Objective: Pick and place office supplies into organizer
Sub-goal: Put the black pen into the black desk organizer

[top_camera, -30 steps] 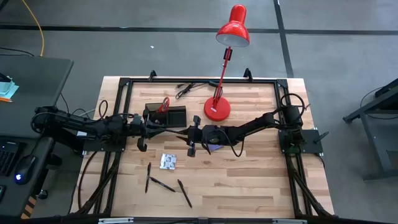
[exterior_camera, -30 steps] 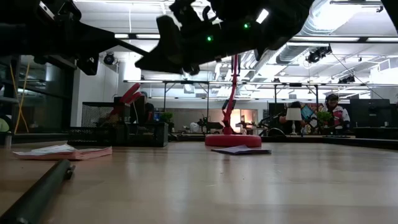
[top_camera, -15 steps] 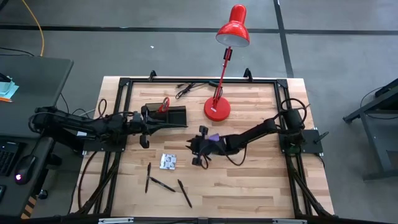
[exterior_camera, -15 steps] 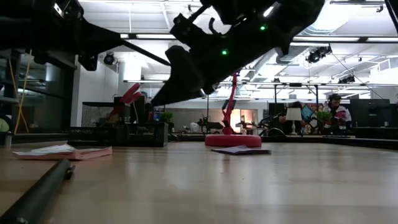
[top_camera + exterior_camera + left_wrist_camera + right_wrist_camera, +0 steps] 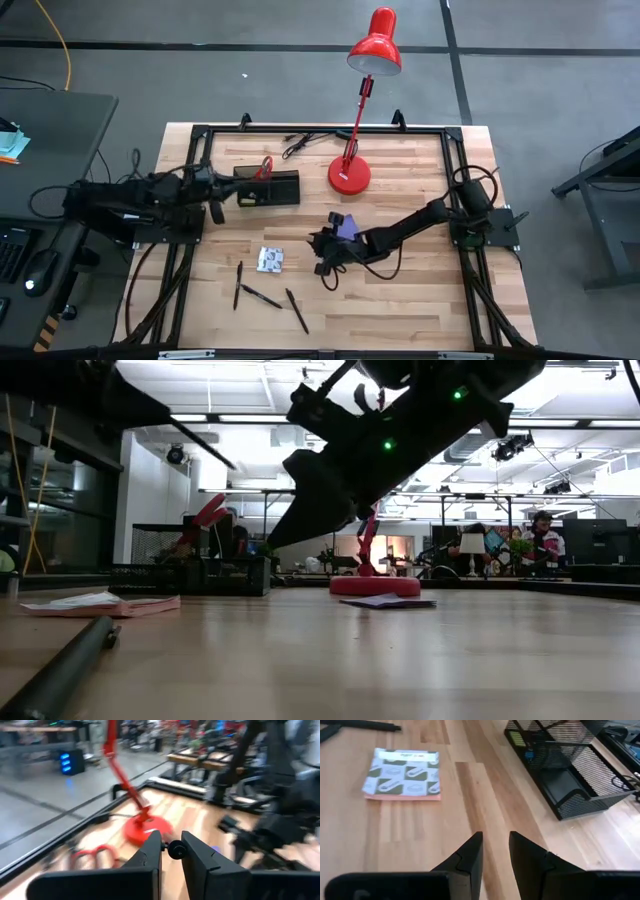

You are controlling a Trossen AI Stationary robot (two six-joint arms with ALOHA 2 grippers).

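Note:
The black mesh organizer point(image 5: 268, 187) stands at the table's far left. The red-handled scissors point(image 5: 264, 167) stick up out of it, handles on top. My left gripper point(image 5: 215, 207) is shut and hangs left of the organizer, holding a black pen. The purple pad point(image 5: 346, 226) lies flat at mid-table. My right gripper point(image 5: 325, 262) hovers just near-left of it, slanting down, fingers point(image 5: 470, 851) narrowly open with nothing between them. The white-grey packet point(image 5: 402, 773) lies flat to its left. Three black pens point(image 5: 262, 297) lie near the front edge.
The red lamp's round base point(image 5: 349, 176) stands right of the organizer, its head over the far edge. A black cable point(image 5: 305, 143) lies at the far edge. Bare wood point(image 5: 430, 290) spreads at the near right. Black frame rails point(image 5: 190, 160) border the table.
My left gripper has drawn back toward the table's left edge, away from the organizer, and risen. My right gripper has swung toward the near edge and a little right, tipping further down. The purple pad, once under the right arm, now shows uncovered.

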